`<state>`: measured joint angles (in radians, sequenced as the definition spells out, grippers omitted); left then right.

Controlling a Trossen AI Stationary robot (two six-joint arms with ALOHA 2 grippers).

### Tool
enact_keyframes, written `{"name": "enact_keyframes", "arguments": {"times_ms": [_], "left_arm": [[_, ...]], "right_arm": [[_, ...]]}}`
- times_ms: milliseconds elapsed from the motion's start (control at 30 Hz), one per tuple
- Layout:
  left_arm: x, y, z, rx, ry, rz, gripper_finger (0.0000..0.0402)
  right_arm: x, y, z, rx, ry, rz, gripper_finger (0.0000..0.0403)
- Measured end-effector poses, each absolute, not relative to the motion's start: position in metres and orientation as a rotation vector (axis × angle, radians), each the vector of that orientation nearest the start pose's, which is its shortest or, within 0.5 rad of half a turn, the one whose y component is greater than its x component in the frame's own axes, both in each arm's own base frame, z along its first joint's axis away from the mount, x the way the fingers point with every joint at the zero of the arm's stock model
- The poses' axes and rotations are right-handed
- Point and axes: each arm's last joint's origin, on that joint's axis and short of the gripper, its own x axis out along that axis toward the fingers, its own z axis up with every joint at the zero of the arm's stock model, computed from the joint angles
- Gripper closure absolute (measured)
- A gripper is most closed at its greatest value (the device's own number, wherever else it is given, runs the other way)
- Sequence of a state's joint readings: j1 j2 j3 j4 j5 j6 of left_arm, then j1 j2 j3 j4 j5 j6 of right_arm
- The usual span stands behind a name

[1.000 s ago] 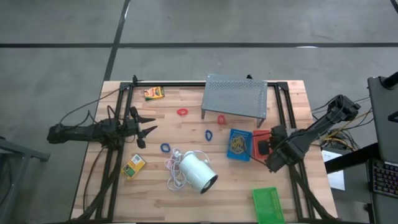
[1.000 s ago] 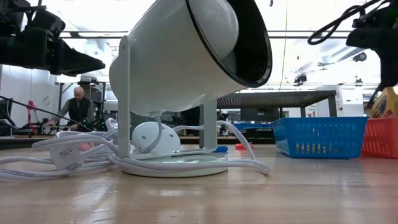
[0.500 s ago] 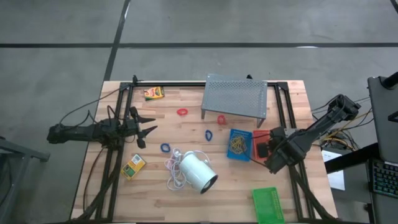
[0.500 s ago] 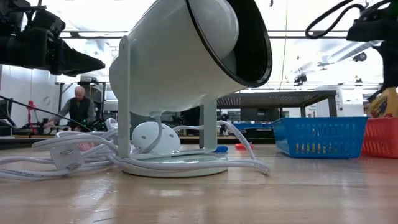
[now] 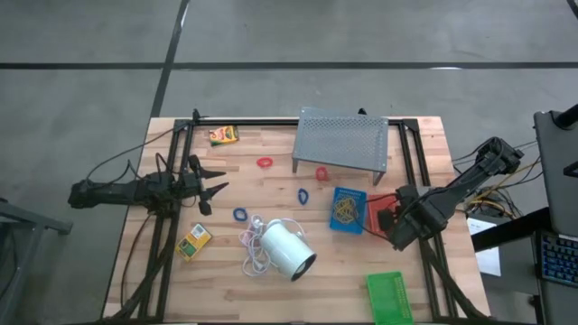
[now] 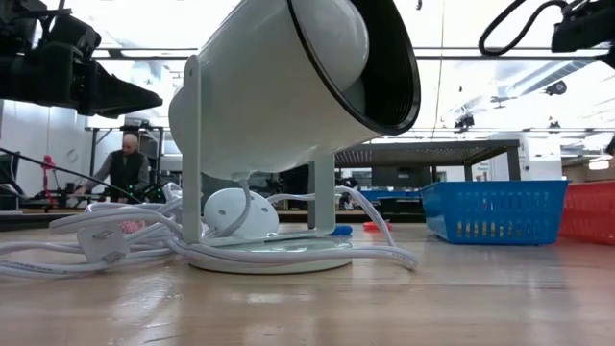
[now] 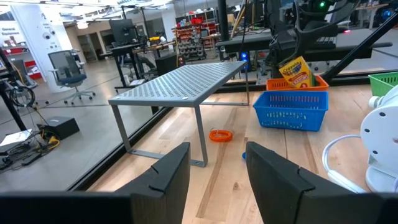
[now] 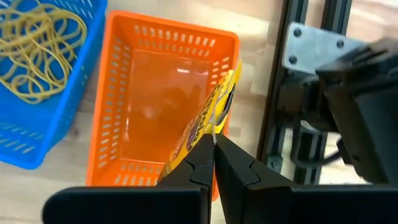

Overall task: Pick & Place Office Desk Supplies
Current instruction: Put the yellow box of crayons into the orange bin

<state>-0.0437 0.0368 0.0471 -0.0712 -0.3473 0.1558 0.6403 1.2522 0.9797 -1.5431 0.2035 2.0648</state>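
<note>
**Ana:** Overhead first. Where do things stand?

**Ben:** Left gripper (image 5: 213,187) hangs over the table's left side, fingers apart, nothing in them. Right gripper (image 5: 395,226) sits at the red tray (image 5: 378,208), just beside the blue tray (image 5: 347,209) that holds tan rubber bands (image 5: 344,209). Loose on the wood: two red loops (image 5: 265,163), two blue loops (image 5: 239,215), a yellow box near the far edge (image 5: 222,135), another near the left front (image 5: 193,241). The green tray (image 5: 389,297) looks unfilled.

**Ana:** Table-level camera?

**Ben:** Mostly the big white lamp (image 6: 288,86) and its cord. Behind it, the blue tray (image 6: 493,210) and red tray (image 6: 588,211) side by side. A person works far back in the room.

**Ana:** Left wrist?

**Ben:** Its fingers (image 7: 171,171) stand parted and hold nothing. Ahead, the grey perforated stand (image 7: 180,87), a red loop (image 7: 220,134) on the wood beneath it, and a yellow printed box (image 7: 296,72) upright at the red tray (image 7: 297,84).

**Ana:** Right wrist?

**Ben:** Its jaws are closed, tips meeting at the edge of that yellow box (image 8: 202,127), which is tilted over the red tray. They still hold it.

**Ana:** Progress, then?

**Ben:** Early to middle, I'd judge. Bands are sorted, one box is still in the right gripper; two boxes and four loops remain, and the green tray awaits its share.
</note>
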Motion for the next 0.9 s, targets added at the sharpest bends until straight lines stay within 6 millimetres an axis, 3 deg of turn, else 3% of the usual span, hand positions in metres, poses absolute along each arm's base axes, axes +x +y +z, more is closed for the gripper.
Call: {"name": "enact_keyframes", "arguments": {"times_ms": [233, 500, 900], "left_arm": [[0.096, 0.006, 0.17, 0.166, 0.084, 0.298, 0.0242], [0.096, 0.006, 0.17, 0.167, 0.084, 0.298, 0.0242], [0.096, 0.006, 0.17, 0.166, 0.083, 0.298, 0.0242]], "right_arm": [[0.137, 0.095, 0.245, 0.81, 1.147, -1.299, 0.0394], [0.137, 0.091, 0.229, 0.734, 1.017, -1.284, 0.0394], [0.139, 0.09, 0.194, 0.79, 0.934, -1.214, 0.0394]]}}
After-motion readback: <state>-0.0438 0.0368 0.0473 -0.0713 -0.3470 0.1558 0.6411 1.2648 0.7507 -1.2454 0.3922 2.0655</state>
